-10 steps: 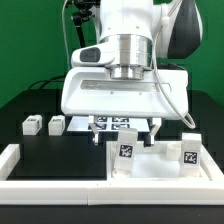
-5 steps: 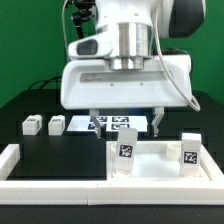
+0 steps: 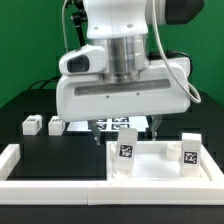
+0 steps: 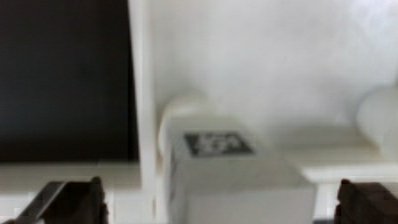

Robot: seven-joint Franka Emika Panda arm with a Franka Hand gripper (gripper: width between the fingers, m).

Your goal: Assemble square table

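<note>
The white square table slab [image 3: 160, 168] lies at the exterior view's front right. Two tagged white legs stand upright at its near corners, one [image 3: 125, 150] on the left and one [image 3: 190, 153] on the right. Two loose tagged legs [image 3: 32, 125] [image 3: 56, 125] lie on the black table at the left. My gripper [image 3: 124, 129] hangs open and empty just above the slab's left leg. In the wrist view the gripper [image 4: 217, 205] has its dark fingertips [image 4: 71, 200] wide apart on either side of a tagged leg [image 4: 214, 145] on the white slab [image 4: 267, 60].
The marker board [image 3: 115, 124] lies behind the slab, partly hidden by my gripper. A long low white border rail [image 3: 15, 160] runs along the front and left edges of the table. A green wall stands at the back.
My gripper has stayed in nearly the same place, with its body tilting slightly. The slab and the legs have not moved.
</note>
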